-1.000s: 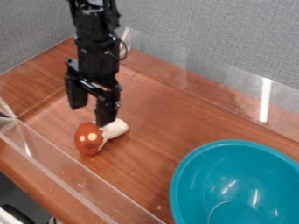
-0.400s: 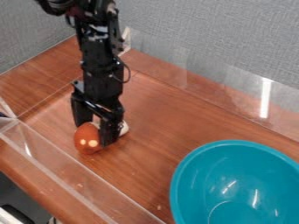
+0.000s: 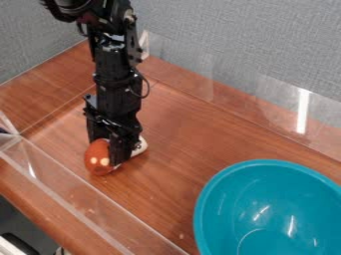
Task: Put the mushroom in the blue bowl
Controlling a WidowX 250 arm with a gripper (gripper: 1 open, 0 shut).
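Since a second earlier, the end effector had sunk onto the mushroom and pinched it. Nearest me, the blue bowl was cut off at the edge. I read no writing. Orange-red cap showed on the bench; black fingers hid the stem.

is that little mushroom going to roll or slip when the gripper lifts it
The mushroom lies on its side on the wooden table; its rounded cap suggests it could roll if nudged. It looks smooth and hard, so it may slip between the fingers. The gripper is down over its stem end, probably a narrow hold. It seems light.
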